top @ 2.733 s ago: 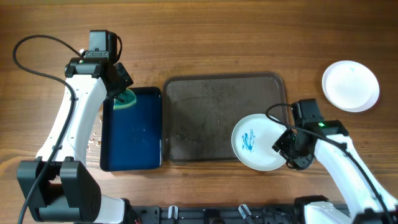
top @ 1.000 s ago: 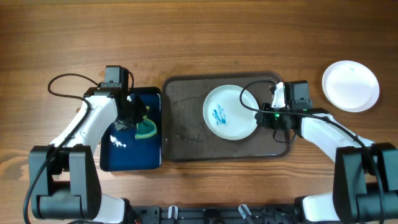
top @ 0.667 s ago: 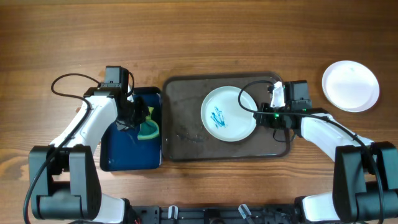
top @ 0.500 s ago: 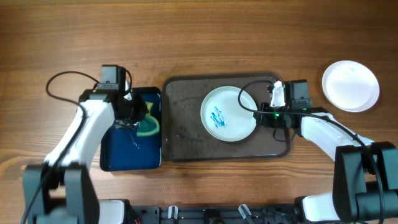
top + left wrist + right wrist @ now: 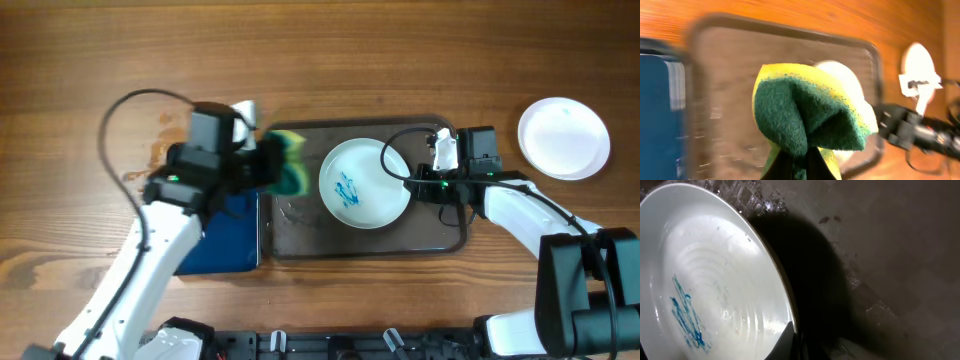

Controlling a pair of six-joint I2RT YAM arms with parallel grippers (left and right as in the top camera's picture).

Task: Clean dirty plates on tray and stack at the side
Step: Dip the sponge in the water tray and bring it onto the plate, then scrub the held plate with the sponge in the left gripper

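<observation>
Overhead view: the marked plate (image 5: 365, 183) lies in the middle of the tray (image 5: 300, 235), with blue scribble a bit left of its centre. The right gripper (image 5: 420, 186) is closed on the plate's right rim. In the right wrist view the pinch takes only the thin edge, and the dark shadow under the rim suggests this side is lifted off the tray, i.e. the plate is tilted. The left gripper (image 5: 268, 168) is clamped on the green-yellow sponge (image 5: 290, 172). The sponge is folded betw. the jaws and hangs over the tray's left part, just beside the plate; it does not touch. The left arm is blurred in the pic. At far right on the table (image 5: 400, 60), well apart from the tray, sits a clean white plate (image 5: 563, 138); one plate or a stack, we cannot tell.

We judge the scrub is about to begin. What could go wrong:
- A sideways push from the sponge may drag the plate out of the thin rim pinch, esp. if the plate is wet.
- Pressure on the raised side may flip the plate or knock it flat on the tray.
- The folded sponge may twist in the jaws, so the finger, not the sponge, meets the plate.
- A stroke too far right may bring the sponge against the right gripper.
</observation>
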